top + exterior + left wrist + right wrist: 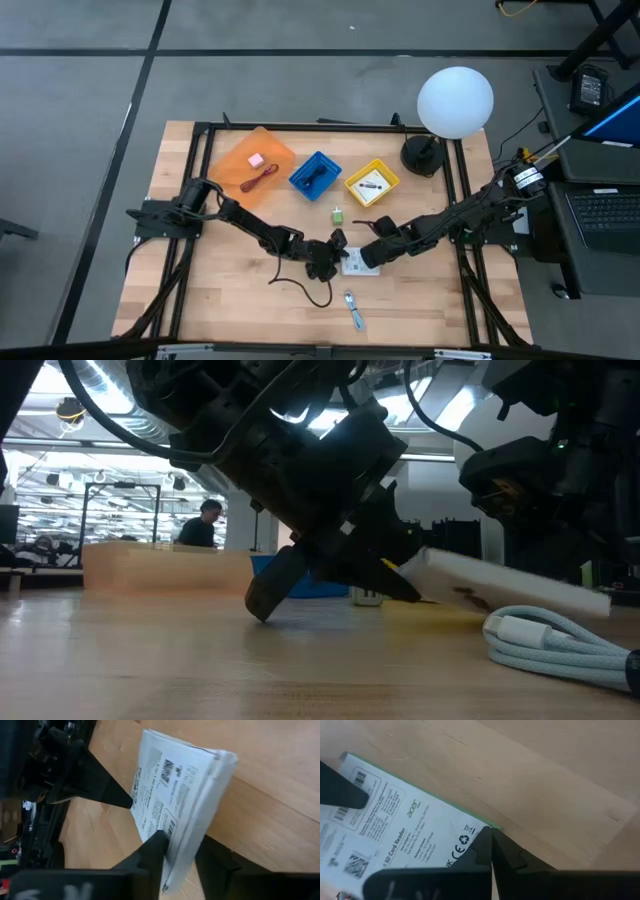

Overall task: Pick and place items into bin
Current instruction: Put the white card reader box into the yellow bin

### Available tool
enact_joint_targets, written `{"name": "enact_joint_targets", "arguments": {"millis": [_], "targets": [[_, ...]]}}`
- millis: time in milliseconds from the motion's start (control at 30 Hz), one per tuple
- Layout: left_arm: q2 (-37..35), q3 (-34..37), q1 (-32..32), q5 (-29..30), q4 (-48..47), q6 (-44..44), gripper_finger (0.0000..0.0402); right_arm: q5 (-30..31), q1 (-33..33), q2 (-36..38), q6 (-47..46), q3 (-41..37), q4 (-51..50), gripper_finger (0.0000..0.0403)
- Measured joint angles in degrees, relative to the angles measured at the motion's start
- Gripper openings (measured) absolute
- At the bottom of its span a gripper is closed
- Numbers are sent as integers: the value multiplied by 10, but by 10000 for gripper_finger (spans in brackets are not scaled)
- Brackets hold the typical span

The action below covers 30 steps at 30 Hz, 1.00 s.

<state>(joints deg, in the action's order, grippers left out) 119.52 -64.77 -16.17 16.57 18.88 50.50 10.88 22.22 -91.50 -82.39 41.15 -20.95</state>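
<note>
The white printed packet (358,263) sits at lower centre of the table (200,300) — the left pincer (330,255) clamps one edge, while the right pincer (372,258), fingers together, presses the other. If both arms pull differently, the packet may slip or tear — the grip looks thin.

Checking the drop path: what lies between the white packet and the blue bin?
In the high view, the tiny green piece sits on bare wood between the white packet and the blue bin; nothing else.
</note>
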Motion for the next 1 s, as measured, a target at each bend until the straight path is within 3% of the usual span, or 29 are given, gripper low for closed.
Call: {"name": "enact_joint_targets", "arguments": {"millis": [200,433,600,1000], "targets": [[-1,-1,-7,43,3,-15,26,3,0,0,27,0,-3,0],[-7,-1,-11,71,-13,-19,26,36,0,21,124,-2,1,0],[-36,0,-21,133,-85,-30,26,44,1,83,176,-3,-21,0],[-164,8,-22,117,-208,-123,26,199,46,186,417,-2,-25,0]]}}
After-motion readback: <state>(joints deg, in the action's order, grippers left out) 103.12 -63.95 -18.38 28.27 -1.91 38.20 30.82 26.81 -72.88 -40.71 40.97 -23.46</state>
